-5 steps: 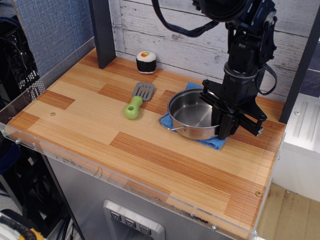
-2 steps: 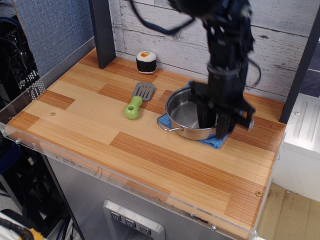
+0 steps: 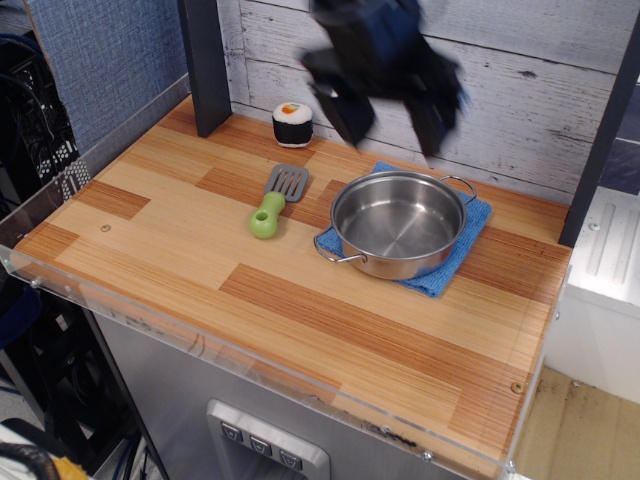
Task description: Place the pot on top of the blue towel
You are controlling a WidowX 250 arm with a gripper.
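Black and motion-blurred, the pincer (image 3: 385, 115) is seen raised above the back of the worktop (image 3: 200, 240), its two fingers spread apart and empty. Beneath it, the stainless-steel pot (image 3: 398, 223) is seated on the blue towel (image 3: 470, 232) (cloth edges show around it). A green-handled spatula (image 3: 275, 198) lies just left; a sushi roll (image 3: 292, 124) stands behind.

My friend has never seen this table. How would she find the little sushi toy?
Start at the dark post standing at the back left of the wooden table. Just to its right, against the white plank wall, sits the sushi toy. It is a small black and white roll with an orange middle, far smaller than the pot and shorter than the green-handled spatula.
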